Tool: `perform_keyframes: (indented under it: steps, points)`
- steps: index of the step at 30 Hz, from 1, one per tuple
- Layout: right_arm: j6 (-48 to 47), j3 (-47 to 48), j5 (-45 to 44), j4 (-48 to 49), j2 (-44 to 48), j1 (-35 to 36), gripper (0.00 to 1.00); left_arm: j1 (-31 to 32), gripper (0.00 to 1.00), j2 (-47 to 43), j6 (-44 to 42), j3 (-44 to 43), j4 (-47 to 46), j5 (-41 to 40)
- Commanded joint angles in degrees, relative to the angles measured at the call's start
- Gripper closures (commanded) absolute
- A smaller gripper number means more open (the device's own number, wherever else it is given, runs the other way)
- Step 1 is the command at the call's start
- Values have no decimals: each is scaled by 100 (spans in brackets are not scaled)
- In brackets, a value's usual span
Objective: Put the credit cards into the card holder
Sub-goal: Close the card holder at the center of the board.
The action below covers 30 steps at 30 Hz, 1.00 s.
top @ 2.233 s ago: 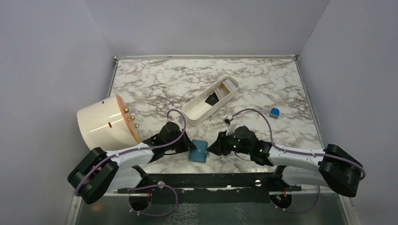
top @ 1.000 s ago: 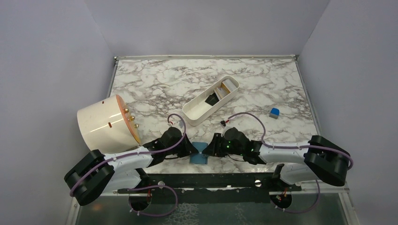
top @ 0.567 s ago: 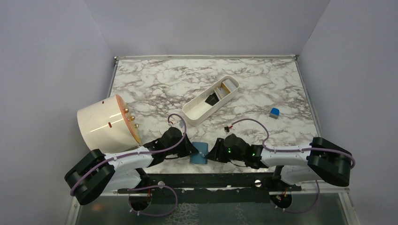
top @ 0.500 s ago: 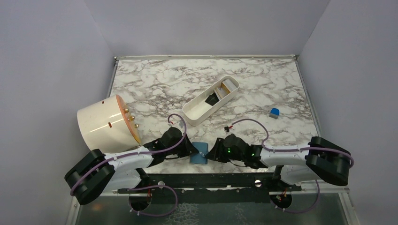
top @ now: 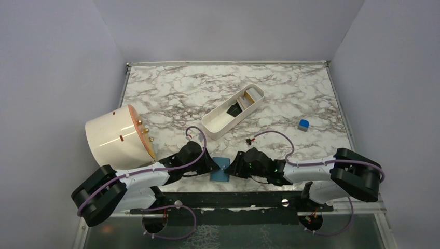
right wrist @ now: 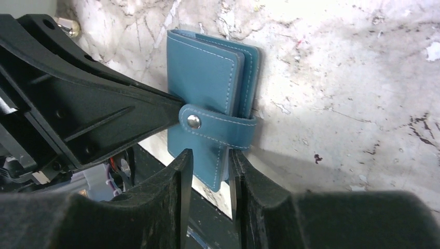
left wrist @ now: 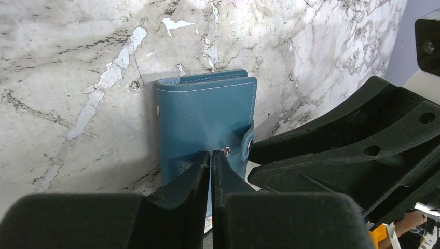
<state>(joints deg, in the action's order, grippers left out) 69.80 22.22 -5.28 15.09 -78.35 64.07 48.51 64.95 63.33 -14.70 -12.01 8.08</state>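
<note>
Unsnapped at bottom centre of the overhead frame, by the near edge of the table (top: 171, 88): holder (top: 220, 168). Touched from frame left by left gripper (left wrist: 210, 154), jaws all but closed, tips on its cover. Straddled from frame right by right gripper (right wrist: 210, 158), jaws partly apart around its lower corner; grip impossible to tell. Above centre, lying in tray (top: 218, 124): cards (top: 252, 94).

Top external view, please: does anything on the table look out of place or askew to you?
Yes. The big cream drum lies tipped on its side over the left edge of the table. The card holder lies flat at the near edge, snap tab unfastened, left pincer shut and touching it.
</note>
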Motion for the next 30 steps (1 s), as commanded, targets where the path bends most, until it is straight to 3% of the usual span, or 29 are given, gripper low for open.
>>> perform_keyframes:
  steps: [1, 10, 15, 30]
  points:
    - [-180, 245, -325, 161, -72, 35, 69, 88, 90, 168, -61, 186, 291, -91]
    - [-600, 424, -212, -529, 331, 39, 70, 104, 90, 247, -77, 185, 243, -69]
    - [-853, 581, -493, -1048, 612, 35, 65, 105, 90, 264, -86, 180, 242, -69]
    - [-1025, 662, -466, -715, 64, 34, 72, 119, 90, 282, -68, 179, 229, -95]
